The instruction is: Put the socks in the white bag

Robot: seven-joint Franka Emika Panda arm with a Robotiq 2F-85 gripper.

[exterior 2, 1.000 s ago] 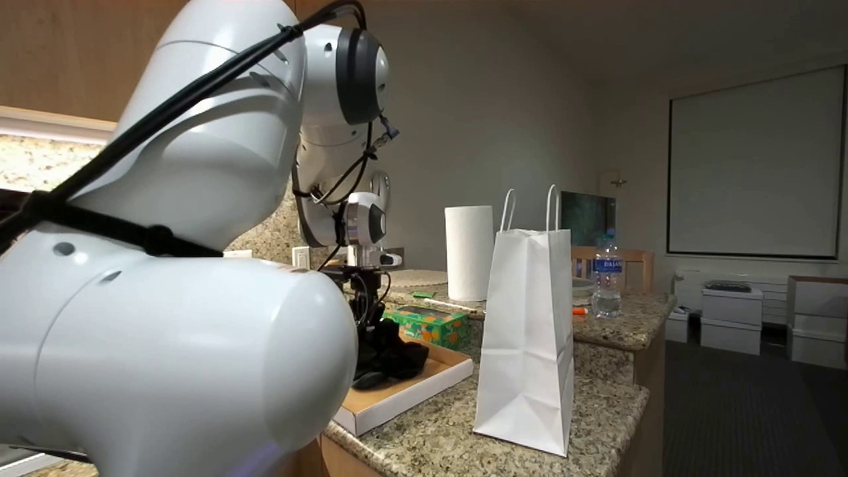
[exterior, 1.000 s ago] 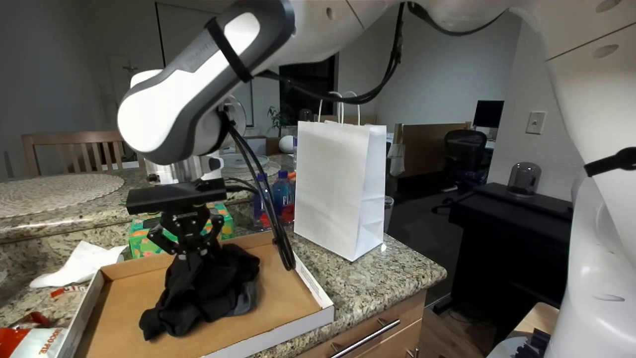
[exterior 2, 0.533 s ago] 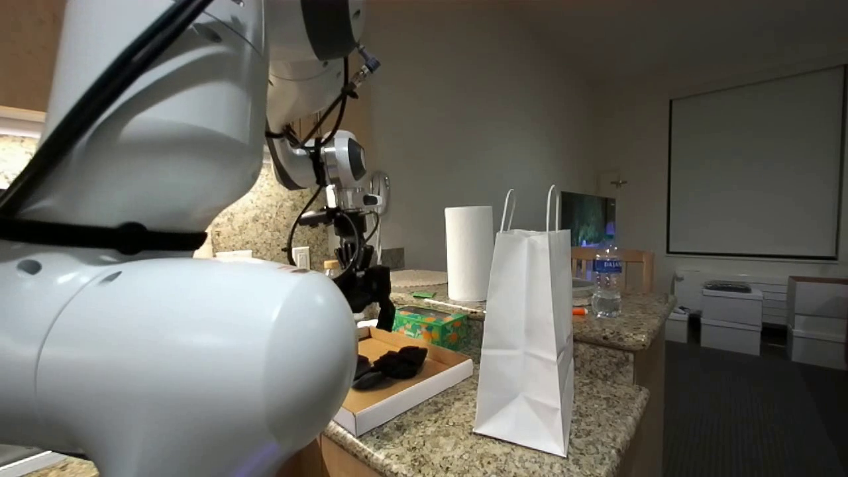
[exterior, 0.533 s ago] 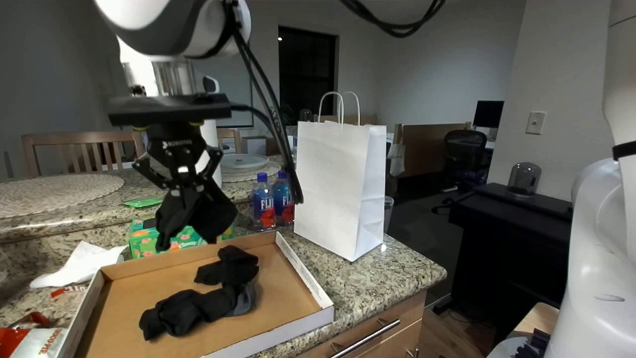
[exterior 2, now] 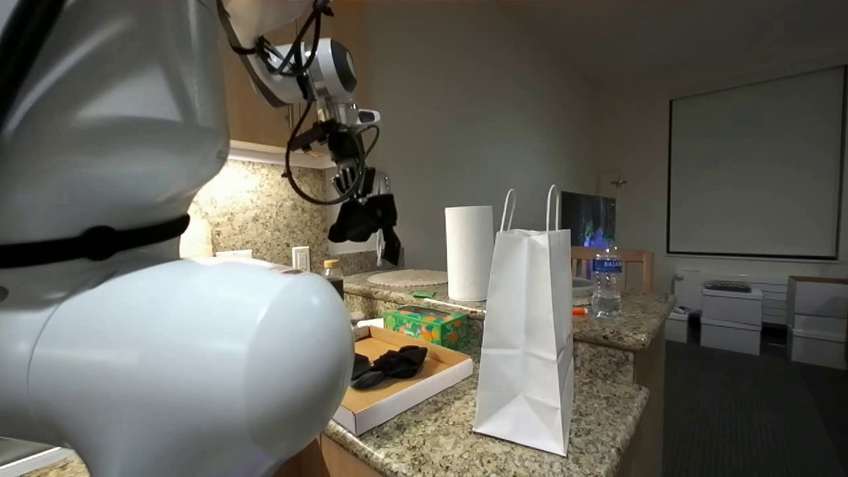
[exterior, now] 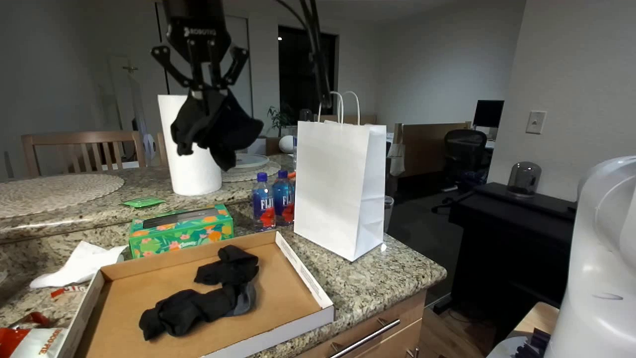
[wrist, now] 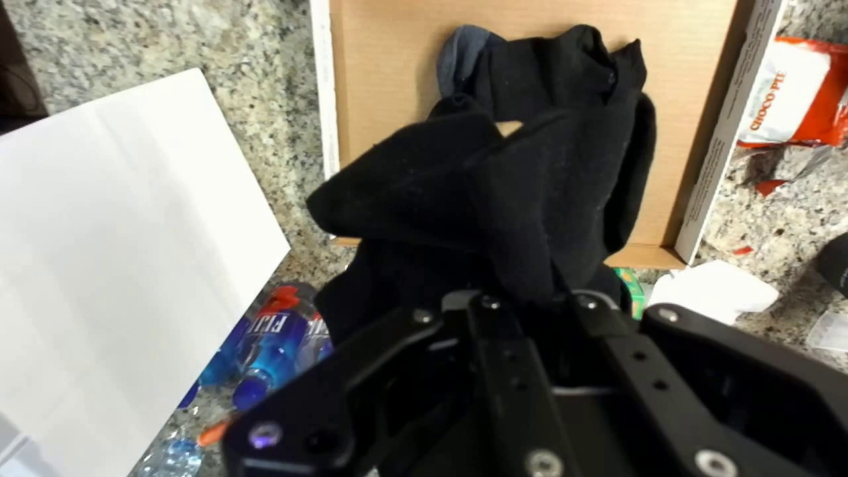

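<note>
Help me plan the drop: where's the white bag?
In an exterior view, the white bag stands upright on the counter, right of the blue-capped bottles and cardboard tray.

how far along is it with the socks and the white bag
Done: a black sock bundle is clear of the cardboard tray; what the white bag holds is hidden. In hand: the end effector grips that bundle outside the bag. Left: bagging it, then the black socks lying in the tray.

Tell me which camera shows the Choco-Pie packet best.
The wrist view: the packet appears largest there, its name readable in full, though the picture's right edge trims it. In an exterior view the packet sits in the lower left corner, cut off by the frame. No further view shows it.
</note>
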